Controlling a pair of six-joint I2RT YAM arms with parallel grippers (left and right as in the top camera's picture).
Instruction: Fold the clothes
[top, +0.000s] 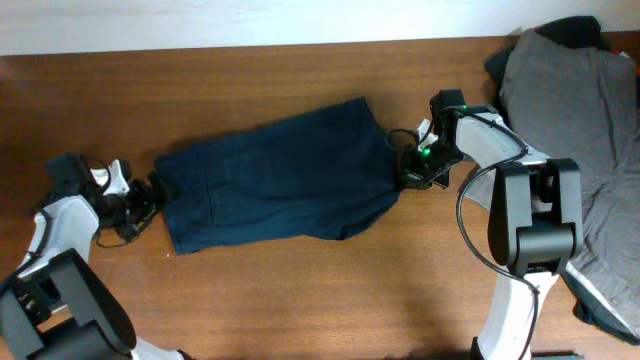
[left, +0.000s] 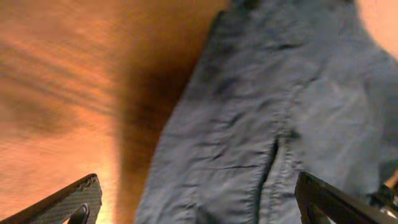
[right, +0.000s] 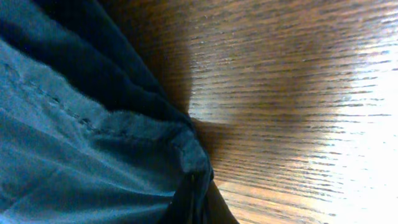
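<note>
A dark blue garment lies spread across the middle of the wooden table. My left gripper is at its left end. In the left wrist view its fingers stand wide open, with the blue cloth lying between and beyond them. My right gripper is at the garment's right end. In the right wrist view the cloth bunches into a pinched fold at the jaws, so the gripper is shut on the edge.
A pile of grey clothes with a dark piece underneath fills the right side of the table and hangs over its edge. Bare wood lies in front of and behind the blue garment.
</note>
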